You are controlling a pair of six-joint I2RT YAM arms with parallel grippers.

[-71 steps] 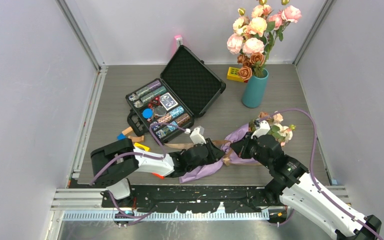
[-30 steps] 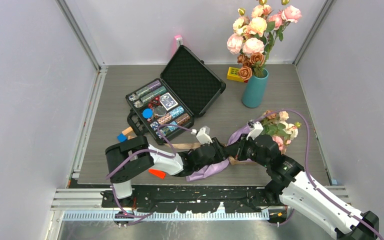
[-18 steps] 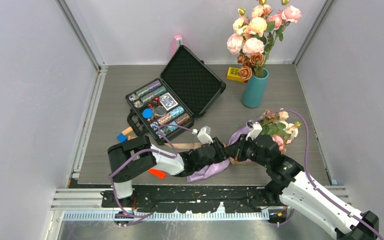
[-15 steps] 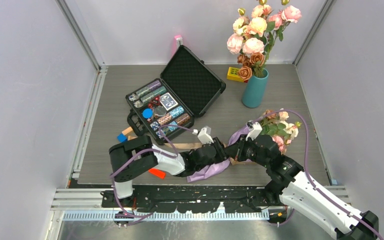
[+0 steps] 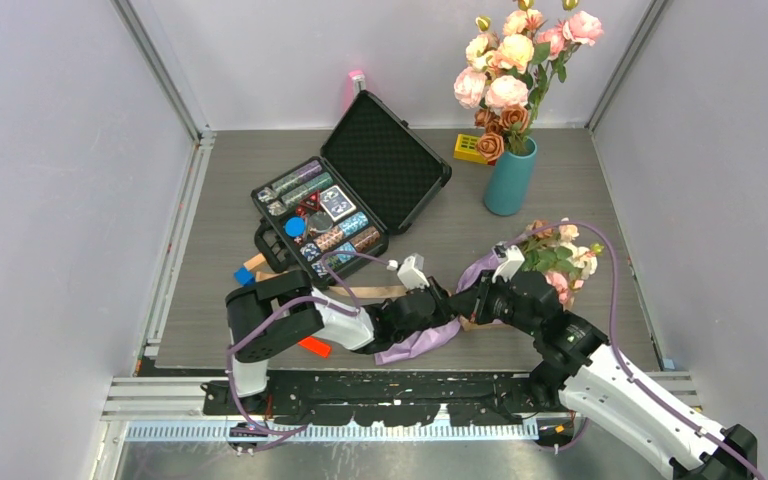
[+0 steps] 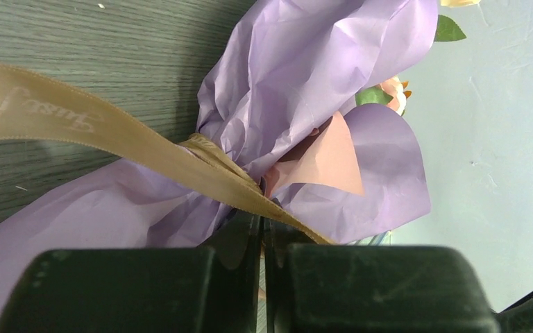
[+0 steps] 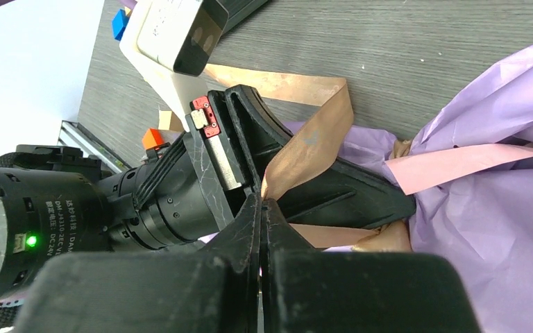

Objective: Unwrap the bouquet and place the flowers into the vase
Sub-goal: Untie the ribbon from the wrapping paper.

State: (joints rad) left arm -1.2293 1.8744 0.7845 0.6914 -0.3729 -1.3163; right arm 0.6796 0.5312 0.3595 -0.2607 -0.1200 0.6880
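between the two sets of jaws, in the top view, lies the tied waist of the bouquet (image 5: 415, 340). its long axis runs aslant, with the lilac tail back under the left gripper (image 5: 443, 303) and the flowers (image 5: 560, 255) out past the right gripper (image 5: 472, 300). the vase (image 5: 510, 180) stands well beyond them. in the left wrist view, the jaws are pressed together on a strand of the ribbon (image 6: 146, 149). the knot sits just ahead of the tips and the paper fans out beyond it. in the right wrist view, those jaws are likewise closed, pinching a loop of ribbon at their tips, with the left fingers (image 7: 333, 198) and the knot just in front. both arms are equally near, so loosening the tie likely means drawing the strands apart, away from the knot.
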